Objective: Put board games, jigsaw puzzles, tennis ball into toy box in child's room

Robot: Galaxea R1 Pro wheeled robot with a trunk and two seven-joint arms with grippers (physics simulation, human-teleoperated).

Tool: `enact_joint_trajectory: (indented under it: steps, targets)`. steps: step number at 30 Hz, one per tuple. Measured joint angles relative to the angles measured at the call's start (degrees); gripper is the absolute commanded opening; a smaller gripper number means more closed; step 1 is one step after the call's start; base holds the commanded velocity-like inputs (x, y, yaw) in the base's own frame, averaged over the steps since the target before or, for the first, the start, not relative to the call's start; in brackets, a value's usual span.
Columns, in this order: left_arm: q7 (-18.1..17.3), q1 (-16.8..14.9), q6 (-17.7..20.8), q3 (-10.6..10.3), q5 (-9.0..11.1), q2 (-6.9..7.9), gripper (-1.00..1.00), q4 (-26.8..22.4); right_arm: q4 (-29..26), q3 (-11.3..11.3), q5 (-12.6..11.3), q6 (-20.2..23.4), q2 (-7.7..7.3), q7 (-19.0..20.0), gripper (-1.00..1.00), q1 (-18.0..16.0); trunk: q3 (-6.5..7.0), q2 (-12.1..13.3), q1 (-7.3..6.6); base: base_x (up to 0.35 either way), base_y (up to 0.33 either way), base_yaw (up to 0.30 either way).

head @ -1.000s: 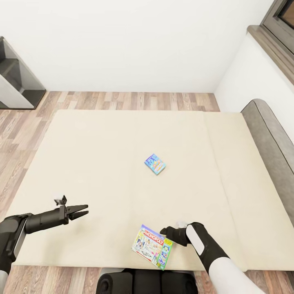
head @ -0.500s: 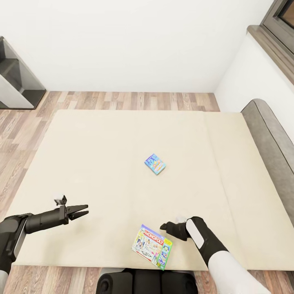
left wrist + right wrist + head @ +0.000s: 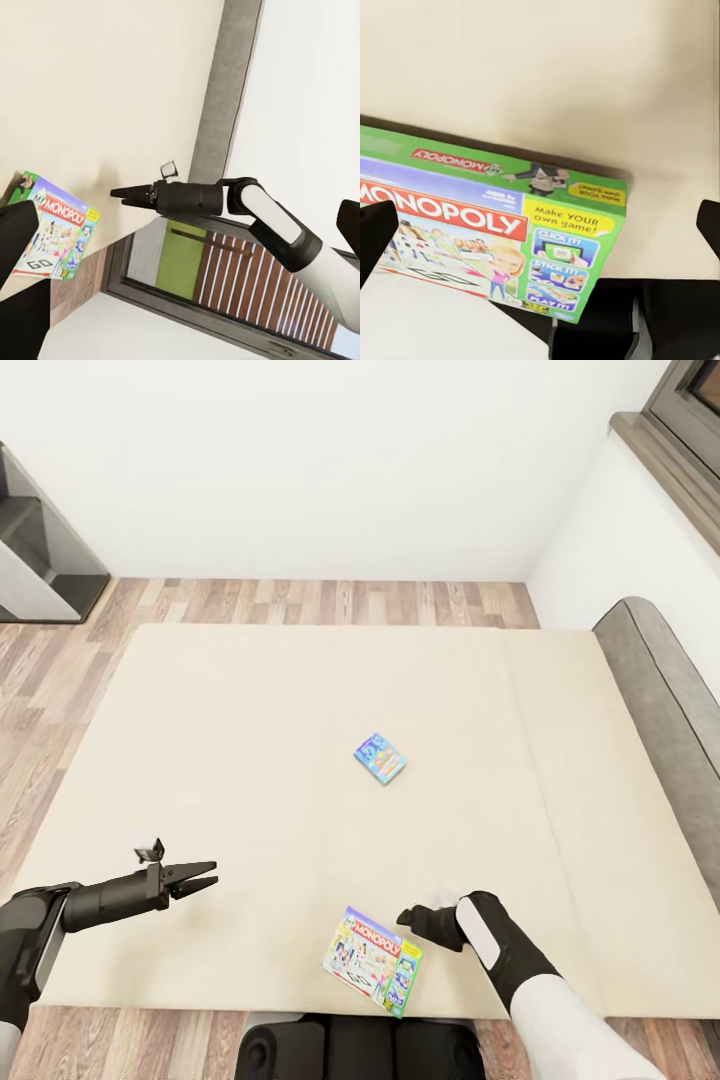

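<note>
Two board games lie on the beige bed (image 3: 250, 760). The large green-edged Monopoly box (image 3: 373, 961) rests at the near edge, also seen as the Monopoly box (image 3: 502, 217) and the Monopoly box (image 3: 56, 232). The small blue one (image 3: 380, 758) sits mid-mattress. My right gripper (image 3: 406, 916) hovers open just beyond the Monopoly box's far right corner; its fingertips (image 3: 375, 232) stand wide apart with the box between and below them. My left gripper (image 3: 205, 875) is open over bare mattress at the left, holding nothing. The table, toy box, jigsaw puzzles and tennis ball are out of view.
A low grey headboard (image 3: 660, 690) runs along the bed's right side under a grey window sill (image 3: 670, 455). A dark grey shelf unit (image 3: 40, 560) stands on the wood-plank floor (image 3: 320, 603) at the far left. My base (image 3: 350, 1050) is against the bed's near edge.
My right gripper has drawn slightly up and away from the Monopoly box's corner. The head view has shifted a little. Both games and the left arm stay put.
</note>
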Motion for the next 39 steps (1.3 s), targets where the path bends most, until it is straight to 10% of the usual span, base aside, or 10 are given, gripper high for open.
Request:
enact_joint_trajectory:
  steps: [39]
  targets:
    - [0.1, 0.0, -1.0, 0.3, 3.5, -1.07, 1.00, -5.6, -0.6, 0.0, -0.5, 0.9, 0.47, 0.5, 1.00, 0.0, -2.02, 0.0, 0.00, 0.000, 0.000, 0.000]
